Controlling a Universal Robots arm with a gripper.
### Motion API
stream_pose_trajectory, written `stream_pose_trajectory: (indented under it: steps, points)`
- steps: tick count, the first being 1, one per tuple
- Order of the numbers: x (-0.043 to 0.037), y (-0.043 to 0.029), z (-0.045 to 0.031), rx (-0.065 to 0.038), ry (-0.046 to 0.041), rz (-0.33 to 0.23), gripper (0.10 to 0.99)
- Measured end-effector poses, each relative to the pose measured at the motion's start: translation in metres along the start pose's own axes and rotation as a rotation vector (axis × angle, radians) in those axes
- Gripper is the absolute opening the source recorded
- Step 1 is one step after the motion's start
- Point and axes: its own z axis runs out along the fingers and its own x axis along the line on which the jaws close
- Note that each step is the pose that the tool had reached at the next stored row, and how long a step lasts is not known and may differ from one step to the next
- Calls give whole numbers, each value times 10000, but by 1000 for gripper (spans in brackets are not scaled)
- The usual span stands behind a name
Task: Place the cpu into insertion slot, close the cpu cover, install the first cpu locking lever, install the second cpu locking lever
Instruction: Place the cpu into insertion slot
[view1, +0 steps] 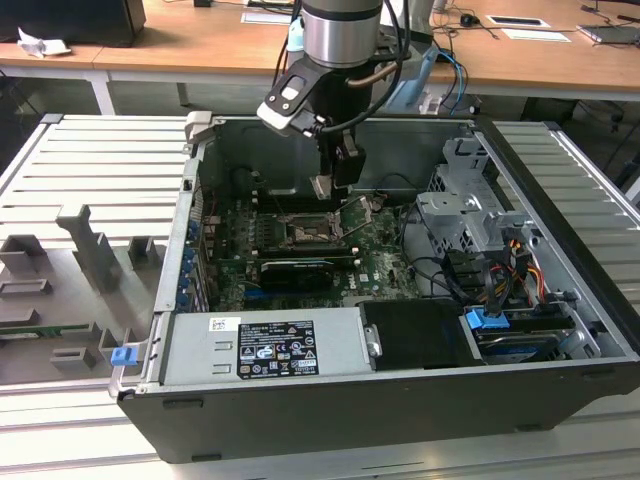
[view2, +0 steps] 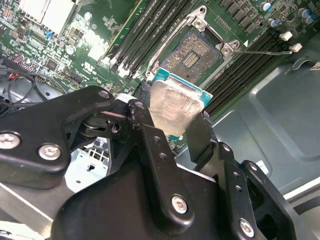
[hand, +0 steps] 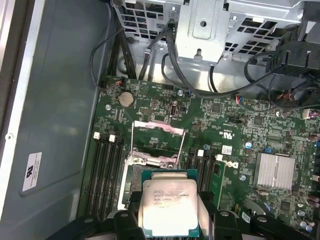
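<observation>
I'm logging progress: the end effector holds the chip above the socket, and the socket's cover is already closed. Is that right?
Not quite. The cover is open, swung up off the socket, as the first wrist view shows. The end effector does hold the chip above the socket.

The cpu (view2: 175, 107), in the claw (view2: 172, 119), hangs above the motherboard (view2: 100, 45), near the insertion slot (view2: 192, 52).

pale silver cpu (hand: 169, 207) with teal rim, green motherboard (hand: 150, 107), black hand (view2: 172, 119), dark grey case (view1: 300, 420)
</observation>
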Motion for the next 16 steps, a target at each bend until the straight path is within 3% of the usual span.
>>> stream_pose_trajectory:
  steps: [7, 12, 16]
  points:
    - [0, -1, 12, -1, -8, 128, 525]
    - [-1, -3, 31, -25, -64, 950, 525]
    - [-1, -4, 54, -29, -73, 1087, 525]
